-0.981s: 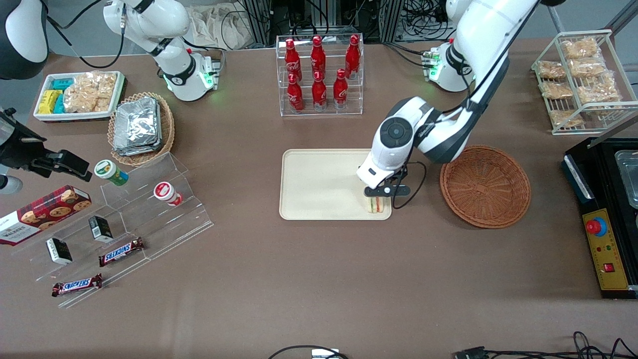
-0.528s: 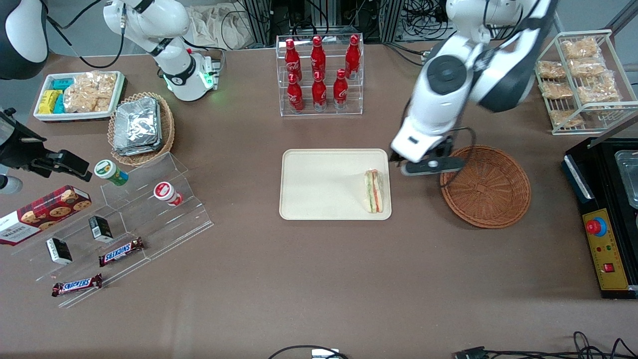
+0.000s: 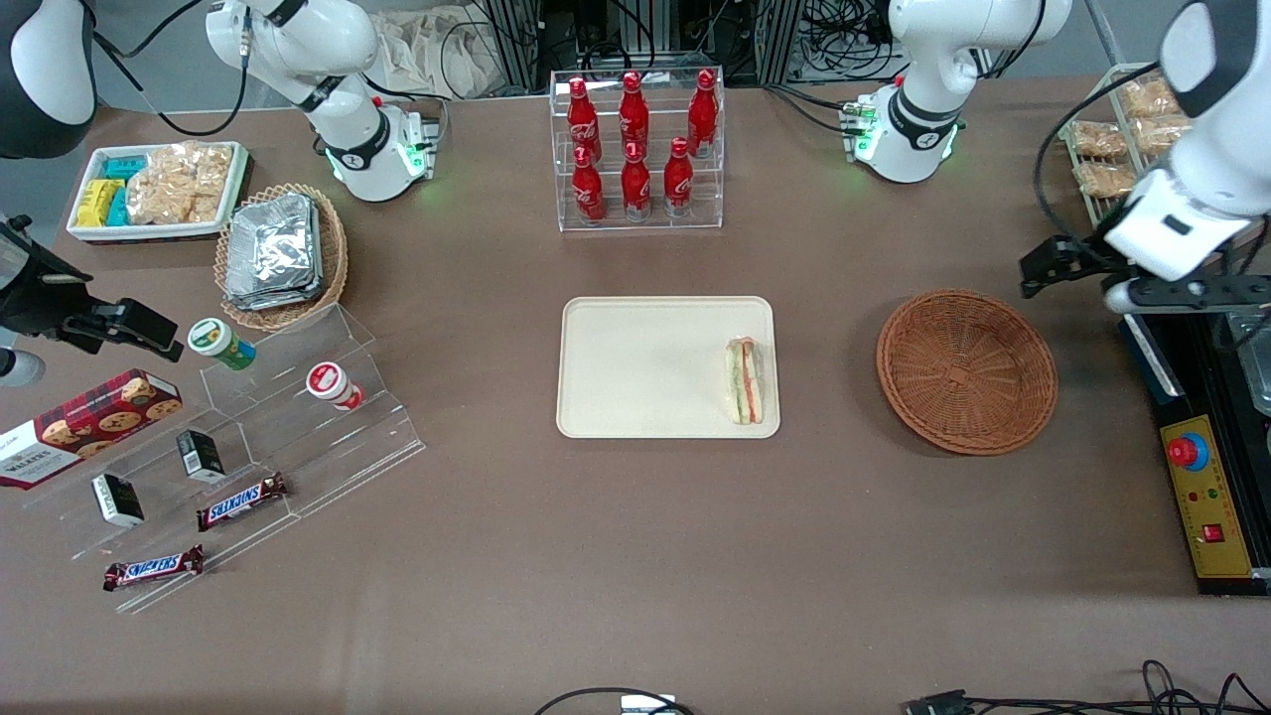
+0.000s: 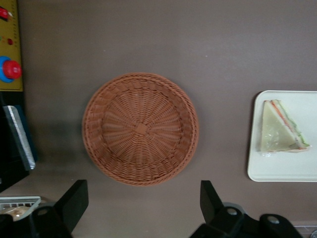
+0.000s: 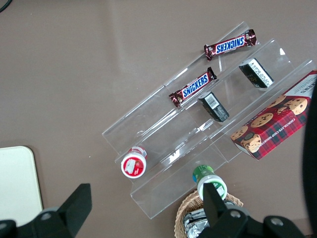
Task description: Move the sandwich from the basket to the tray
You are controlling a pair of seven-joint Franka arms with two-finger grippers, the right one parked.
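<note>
sandwich on tray, gripper open, Snickers

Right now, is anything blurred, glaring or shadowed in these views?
Front view: even lighting, sharp; the wrapped triangular sandwich on the cream-beige plastic tray and the reddish-brown wicker basket are crisp, shadows soft. Left wrist view: the open gripper fingers look dark and soft-edged; a faint shadow edges the basket. Right wrist view: slight glare on the clear acrylic steps.
</note>
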